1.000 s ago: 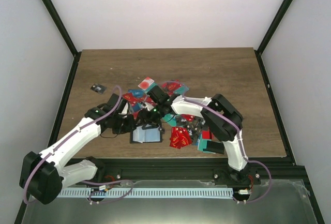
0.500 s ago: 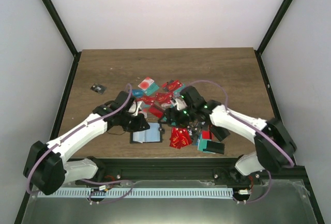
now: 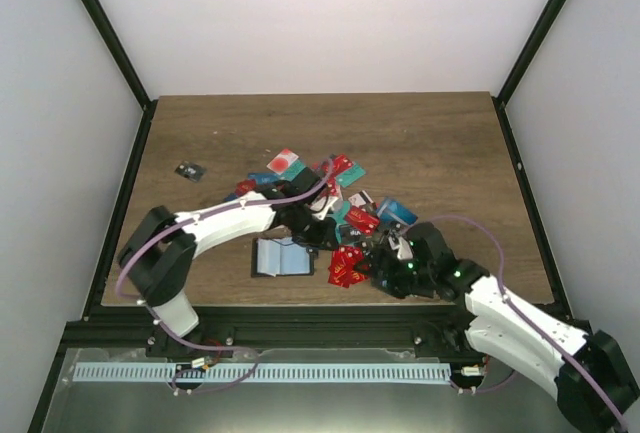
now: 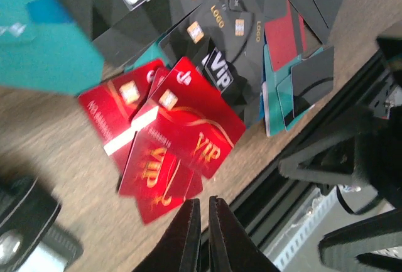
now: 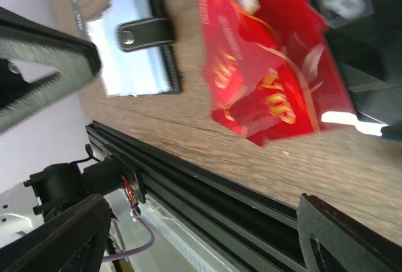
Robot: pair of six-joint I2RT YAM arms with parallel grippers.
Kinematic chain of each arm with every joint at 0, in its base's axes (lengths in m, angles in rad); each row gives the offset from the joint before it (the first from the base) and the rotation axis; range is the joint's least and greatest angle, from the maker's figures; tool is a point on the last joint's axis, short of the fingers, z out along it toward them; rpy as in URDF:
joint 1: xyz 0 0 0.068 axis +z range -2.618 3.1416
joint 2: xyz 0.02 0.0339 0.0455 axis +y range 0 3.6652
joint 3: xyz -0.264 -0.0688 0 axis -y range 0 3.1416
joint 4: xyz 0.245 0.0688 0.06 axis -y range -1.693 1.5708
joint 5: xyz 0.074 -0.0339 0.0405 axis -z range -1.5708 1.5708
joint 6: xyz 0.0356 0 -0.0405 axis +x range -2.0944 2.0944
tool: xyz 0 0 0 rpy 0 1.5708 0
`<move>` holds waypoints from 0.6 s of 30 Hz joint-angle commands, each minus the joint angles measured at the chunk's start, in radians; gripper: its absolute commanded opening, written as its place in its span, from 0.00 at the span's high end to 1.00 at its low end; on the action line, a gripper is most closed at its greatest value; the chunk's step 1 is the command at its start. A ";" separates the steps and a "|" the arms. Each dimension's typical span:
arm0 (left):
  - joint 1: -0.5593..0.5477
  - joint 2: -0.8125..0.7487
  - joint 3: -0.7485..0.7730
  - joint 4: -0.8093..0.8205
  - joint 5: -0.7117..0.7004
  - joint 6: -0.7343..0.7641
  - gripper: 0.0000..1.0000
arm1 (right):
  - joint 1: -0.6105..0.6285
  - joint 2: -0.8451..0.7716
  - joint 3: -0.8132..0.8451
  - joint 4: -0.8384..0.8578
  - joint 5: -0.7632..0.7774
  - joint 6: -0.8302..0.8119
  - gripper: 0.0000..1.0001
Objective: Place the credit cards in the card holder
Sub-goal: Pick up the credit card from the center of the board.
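Left gripper [image 4: 201,225] pressed shut, empty; right gripper [image 3: 386,271] spread near red cards [image 5: 270,65]. Overlapped stack: could pinch several.

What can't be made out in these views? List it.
Card holder pockets: washed out in right wrist view, tiny from above; contents unclear.
Teal card: blurred, cut by left wrist view's edge.
Small black item: too small in top view.

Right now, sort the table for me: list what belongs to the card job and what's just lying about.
Job: credit cards in the central pile, red VIP cards among them; the open card holder.
Lying about: small black item alone at far left.
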 commanded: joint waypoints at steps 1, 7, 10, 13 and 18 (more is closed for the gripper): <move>-0.038 0.121 0.110 -0.024 0.011 0.066 0.93 | -0.007 -0.129 -0.126 0.077 0.041 0.217 0.17; -0.053 0.301 0.266 -0.122 -0.007 0.139 0.92 | -0.007 -0.213 -0.273 0.203 0.053 0.352 0.19; -0.053 0.362 0.327 -0.170 -0.034 0.173 0.93 | -0.006 -0.226 -0.319 0.262 0.071 0.400 0.20; -0.052 0.399 0.362 -0.191 -0.047 0.192 0.92 | -0.007 -0.223 -0.335 0.289 0.083 0.419 0.21; -0.050 0.437 0.397 -0.217 -0.093 0.199 0.92 | -0.007 -0.191 -0.353 0.324 0.078 0.439 0.21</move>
